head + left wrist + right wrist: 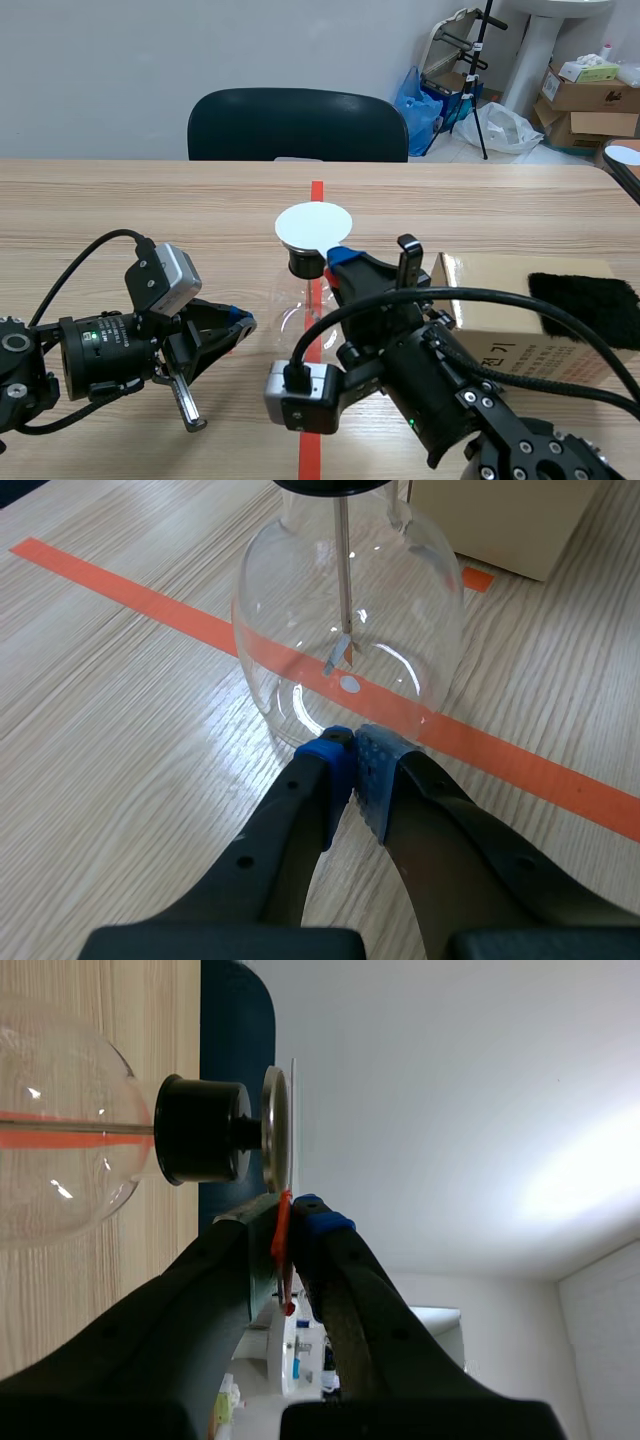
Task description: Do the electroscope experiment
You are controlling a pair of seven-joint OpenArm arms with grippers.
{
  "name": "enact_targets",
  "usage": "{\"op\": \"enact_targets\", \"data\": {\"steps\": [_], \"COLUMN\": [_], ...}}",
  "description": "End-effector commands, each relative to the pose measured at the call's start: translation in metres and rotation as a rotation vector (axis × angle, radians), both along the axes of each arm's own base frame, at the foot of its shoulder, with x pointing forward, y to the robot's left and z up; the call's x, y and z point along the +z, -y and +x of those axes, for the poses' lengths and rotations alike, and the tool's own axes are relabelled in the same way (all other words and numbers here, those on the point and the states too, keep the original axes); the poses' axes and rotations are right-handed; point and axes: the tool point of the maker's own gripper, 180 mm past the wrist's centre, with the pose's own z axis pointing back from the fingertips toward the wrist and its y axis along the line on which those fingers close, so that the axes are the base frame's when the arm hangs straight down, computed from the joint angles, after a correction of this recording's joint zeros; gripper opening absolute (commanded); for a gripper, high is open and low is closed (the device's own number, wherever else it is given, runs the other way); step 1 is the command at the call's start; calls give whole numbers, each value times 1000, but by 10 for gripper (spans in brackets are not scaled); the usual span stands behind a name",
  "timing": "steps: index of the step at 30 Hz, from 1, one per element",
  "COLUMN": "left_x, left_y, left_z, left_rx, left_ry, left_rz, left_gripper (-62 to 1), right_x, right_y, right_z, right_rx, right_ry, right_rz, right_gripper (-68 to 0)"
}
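**1. Right side.** My right gripper (290, 1218) is pinching the orange-red handle of a thin, round white disc btwn its pads. The disc sits just above a round metal plate; I can't confirm contact. The plate tops a black stopper (200, 1145) in the neck of the clear round glass flask (50, 1160), i.e. the electroscope, standing mid-table.

**2. Left side.** My left gripper (350, 748) is pressed together on nothing, blue pads tip to tip. It sits low on the table at the flask's base, touching or just short of it; can't tell which. Inside the flask a thin metal rod (342, 570) runs down to small foil leaves (338, 658), which look barely parted.

**3. Surroundings.** A tan cardboard box (500, 330) w/ a black cloth (585, 300) on top lies just beside the right arm.

**4. Hazards (my judgement).**
- Tip-over: a sideways push of the disc on the plate acts high on the glass, and the left gripper braces one side only.
- Slide: any fwd creep of the left gripper shoves the flask away from the disc.
- Slip: the disc is thin and held by its handle, so it may bend or pull loose on contact.
- Null result: if a finger, not the disc, meets the plate, charge may drain and the leaves won't spread.
- Collision: the right arm is close to the box, so a wide swing could knock it.
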Motion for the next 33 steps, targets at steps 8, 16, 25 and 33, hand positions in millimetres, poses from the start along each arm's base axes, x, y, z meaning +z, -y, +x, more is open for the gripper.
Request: {"op": "enact_targets", "data": {"steps": [8, 16, 25, 33], "left_x": [13, 13, 13, 13], "left_y": [5, 5, 5, 5], "left_z": [7, 7, 7, 7], "left_rx": [-2, -2, -2, -2], "left_ry": [31, 31, 31, 31], "left_rz": [-32, -32, -32, -32], "left_gripper": [-582, -582, -582, -582], "right_x": [15, 18, 18, 18], "right_y": [-4, -5, -5, -5], "right_z": [2, 1, 1, 1], "right_rx": [25, 36, 36, 36], "right_ry": [52, 68, 68, 68], "right_rz": [14, 20, 20, 20], "right_gripper": [-665, -665, -665, -665]}}
